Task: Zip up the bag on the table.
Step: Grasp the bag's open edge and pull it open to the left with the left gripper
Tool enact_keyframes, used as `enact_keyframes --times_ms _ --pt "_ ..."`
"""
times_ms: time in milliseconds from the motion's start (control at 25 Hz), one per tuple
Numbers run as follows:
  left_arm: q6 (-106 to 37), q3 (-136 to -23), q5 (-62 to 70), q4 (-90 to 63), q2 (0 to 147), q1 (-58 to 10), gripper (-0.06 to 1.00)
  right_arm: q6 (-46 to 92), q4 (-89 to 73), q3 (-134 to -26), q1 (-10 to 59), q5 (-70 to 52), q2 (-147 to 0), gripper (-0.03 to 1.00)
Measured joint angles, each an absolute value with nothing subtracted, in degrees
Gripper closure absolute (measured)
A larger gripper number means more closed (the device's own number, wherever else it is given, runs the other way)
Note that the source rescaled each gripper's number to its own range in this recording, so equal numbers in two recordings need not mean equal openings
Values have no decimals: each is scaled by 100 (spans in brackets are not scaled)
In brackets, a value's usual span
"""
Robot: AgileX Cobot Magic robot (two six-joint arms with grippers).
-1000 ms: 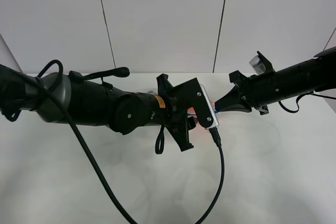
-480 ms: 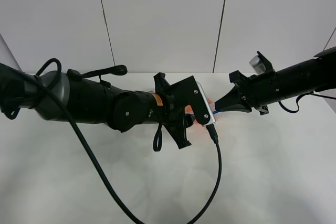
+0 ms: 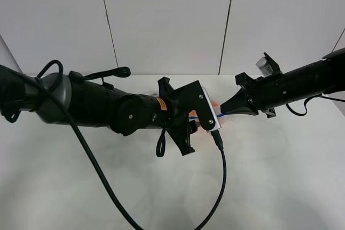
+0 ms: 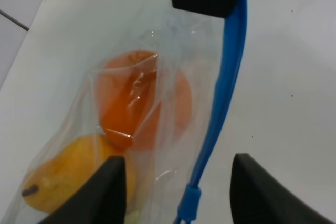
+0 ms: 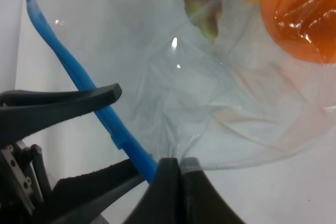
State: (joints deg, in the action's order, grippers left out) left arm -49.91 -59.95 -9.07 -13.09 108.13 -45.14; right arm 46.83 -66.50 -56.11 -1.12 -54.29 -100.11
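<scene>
The bag [image 4: 157,103] is clear plastic, lying on the table [image 3: 269,176], with an orange fruit [image 4: 136,103] and a yellow one [image 4: 68,177] inside. Its blue zipper strip [image 4: 226,87] runs along one edge, with the slider [image 4: 189,200] on it. My left gripper [image 4: 177,167] is open, one finger on each side of the strip near the slider. My right gripper [image 5: 176,169] is shut on the end of the blue strip [image 5: 79,77]. In the high view the arms hide most of the bag [image 3: 216,104], and both the left gripper [image 3: 194,118] and the right gripper [image 3: 222,112] meet over it.
A black cable [image 3: 223,165] hangs from the left wrist camera and loops down over the table's front. White wall panels [image 3: 167,20] stand behind the table. The left arm [image 3: 97,106] spans the left half, the right arm [image 3: 291,87] the far right.
My left gripper has shifted slightly to the left along the bag. The right arm has stayed still, holding the strip.
</scene>
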Motion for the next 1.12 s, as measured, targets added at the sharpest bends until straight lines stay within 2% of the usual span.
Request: enact_keyframes --times_ms 360,440,640,880,960,1120 --pt "-4991 -5995 -903 -1309 10813 -4514 1 4683 -6650 -5611 -112 -5429 -10011 97" --pt "-4991 -5995 -903 -1309 10813 -4514 10 4683 -6650 -5611 -112 -5429 -10011 97" --pt "-4991 -5995 -903 -1309 10813 -4514 50 4687 -6650 -5611 -112 -5429 -10011 97" --pt "-4991 -5995 -903 -1309 10813 -4514 87 4687 -6676 -5611 -112 -5420 -10011 97" --pt "-4991 -5995 -903 -1309 10813 -4514 93 4697 -6676 -5611 -112 -5420 -10011 97" --pt "-4991 -5995 -903 -1309 10813 -4514 94 4720 -6692 -5611 -112 -5418 -10011 97"
